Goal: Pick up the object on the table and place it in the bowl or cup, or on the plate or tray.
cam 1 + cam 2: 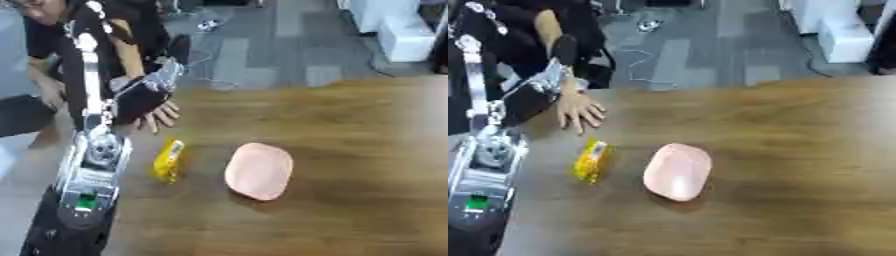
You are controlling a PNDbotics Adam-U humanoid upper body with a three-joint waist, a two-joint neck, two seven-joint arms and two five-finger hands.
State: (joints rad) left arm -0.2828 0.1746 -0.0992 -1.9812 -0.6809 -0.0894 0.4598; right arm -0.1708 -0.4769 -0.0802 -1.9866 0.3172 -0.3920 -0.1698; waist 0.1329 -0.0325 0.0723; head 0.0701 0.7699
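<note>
A small yellow packet [169, 160] lies on the wooden table, left of the middle. Just to its right sits a pink oval plate [258, 171] with nothing on it. My left arm rises from the lower left, and my left hand [140, 99], black with a silver wrist, hangs above the table's far left edge. It is behind the packet, apart from it, and holds nothing that I can see. Whether it is open or shut does not show. My right hand is out of sight.
A person's bare hand [579, 112] rests flat on the table [367, 150] just below my left hand. The table's far edge runs across the upper part of the view, with grey floor and a white box [402, 35] beyond.
</note>
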